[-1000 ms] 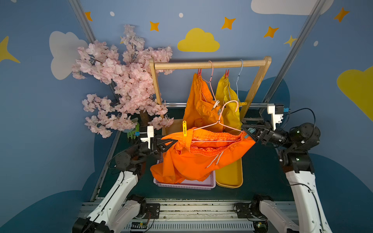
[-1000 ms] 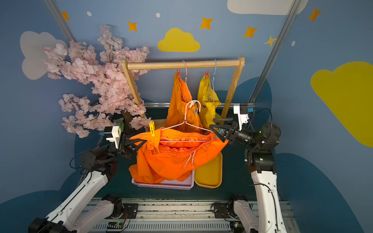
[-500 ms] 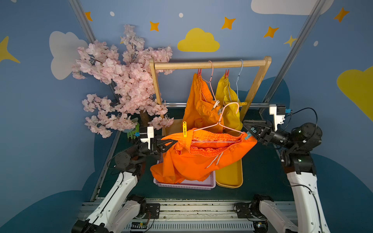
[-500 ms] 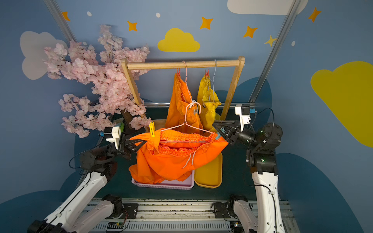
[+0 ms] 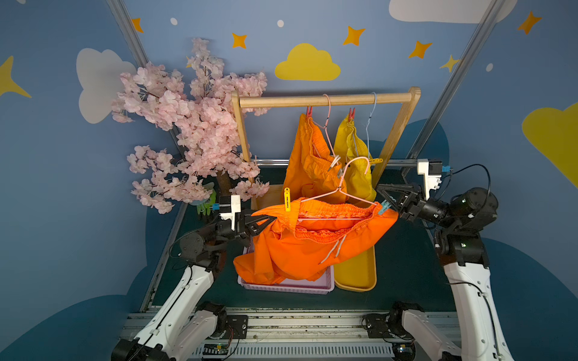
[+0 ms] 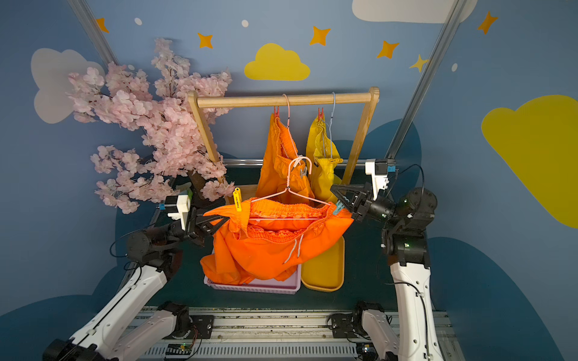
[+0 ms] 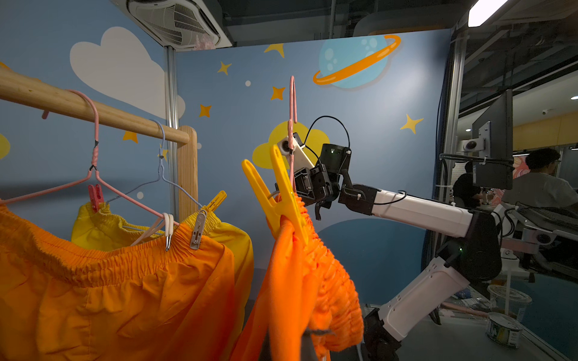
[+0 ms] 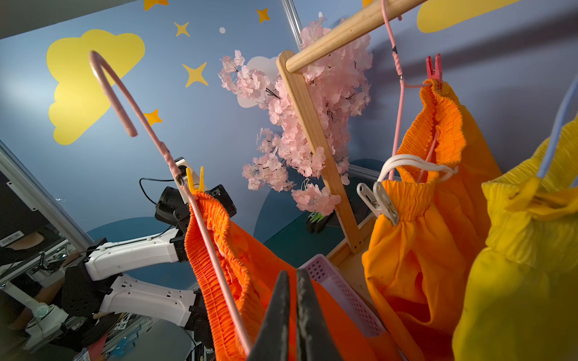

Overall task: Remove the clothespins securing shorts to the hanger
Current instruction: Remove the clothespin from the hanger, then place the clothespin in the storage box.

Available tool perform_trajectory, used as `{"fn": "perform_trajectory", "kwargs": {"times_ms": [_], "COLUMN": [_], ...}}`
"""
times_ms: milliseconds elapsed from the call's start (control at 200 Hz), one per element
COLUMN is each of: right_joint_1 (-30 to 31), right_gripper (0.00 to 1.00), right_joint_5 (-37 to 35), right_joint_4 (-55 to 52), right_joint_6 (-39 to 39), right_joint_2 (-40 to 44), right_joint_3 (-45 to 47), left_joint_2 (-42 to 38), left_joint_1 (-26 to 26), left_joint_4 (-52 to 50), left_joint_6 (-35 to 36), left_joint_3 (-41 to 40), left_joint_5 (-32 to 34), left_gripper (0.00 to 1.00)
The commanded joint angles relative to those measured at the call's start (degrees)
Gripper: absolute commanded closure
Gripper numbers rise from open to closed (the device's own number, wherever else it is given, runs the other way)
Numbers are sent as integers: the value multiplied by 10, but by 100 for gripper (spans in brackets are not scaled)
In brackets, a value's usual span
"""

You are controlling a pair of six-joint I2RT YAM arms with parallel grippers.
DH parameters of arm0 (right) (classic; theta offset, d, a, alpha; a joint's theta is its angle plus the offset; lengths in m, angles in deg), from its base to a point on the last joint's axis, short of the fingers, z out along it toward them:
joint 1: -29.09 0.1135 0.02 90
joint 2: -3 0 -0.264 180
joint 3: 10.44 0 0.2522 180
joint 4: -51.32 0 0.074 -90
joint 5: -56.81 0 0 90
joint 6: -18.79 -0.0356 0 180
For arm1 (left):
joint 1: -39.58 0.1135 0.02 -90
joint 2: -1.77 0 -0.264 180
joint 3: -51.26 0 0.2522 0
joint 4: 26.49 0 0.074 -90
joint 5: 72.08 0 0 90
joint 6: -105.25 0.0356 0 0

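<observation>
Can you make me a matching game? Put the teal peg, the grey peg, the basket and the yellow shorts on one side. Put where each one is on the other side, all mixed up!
Things:
1. teal peg
2. grey peg
3. basket
4. yellow shorts

Places:
A. on the blue hanger
B. at the tips of the right gripper
C. under the front orange shorts
D. clipped to the back orange shorts, which hang on the rail

Pairs: 1-B, 2-D, 3-C, 4-A.
</observation>
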Motion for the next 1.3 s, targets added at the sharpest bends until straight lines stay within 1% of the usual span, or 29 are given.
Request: {"fn": "perform_trajectory", "kwargs": {"times_ms": [0,60,110,225,335,445,566,696,816,861,891,1006,1081,1151,1291], "right_joint_1": [-4,-13,-24,-56,-93,-114,-115,-115,-111,-108,-103,-65,-41,-29,-23], "right_gripper": [100,100,100,100,100,100,100,100,100,100,100,100,100,100,100], "right_joint_5": [-24,-36,-44,-58,-62,-68,-88,-146,-185,-215,-234,-365,-424,-443,-445], "right_joint_4": [-8,-6,-3,16,68,96,60,-18,-61,-78,-90,-175,-208,-231,-261], "right_joint_6": [14,8,2,-24,-84,-110,-85,-36,-21,-16,5,51,74,87,94], "right_joint_2": [-4,-8,-12,-14,-16,-14,-4,20,41,52,60,104,132,149,168], "right_joint_3": [-40,-53,-60,-66,-55,-41,-35,-30,-19,-10,-1,39,65,77,88], "left_joint_2": [-4,-8,-13,-18,-21,-29,-40,-58,-73,-79,-84,-107,-120,-125,-127], "left_joint_1": [-12,-21,-26,-28,-28,-28,-28,-26,-25,-25,-25,-25,-25,-25,-25], "left_joint_4": [-62,-110,-128,-150,-166,-157,-161,-163,-163,-165,-167,-181,-190,-192,-185], "left_joint_6": [56,93,109,126,141,143,144,147,148,149,151,166,174,174,168], "left_joint_3": [25,32,32,35,34,25,22,16,10,6,4,-8,-12,-13,-14], "left_joint_5": [11,12,17,19,30,65,98,132,157,172,183,224,241,242,242], "left_gripper": [97,97,97,97,97,97,97,97,97,97,97,97,97,97,97]}}
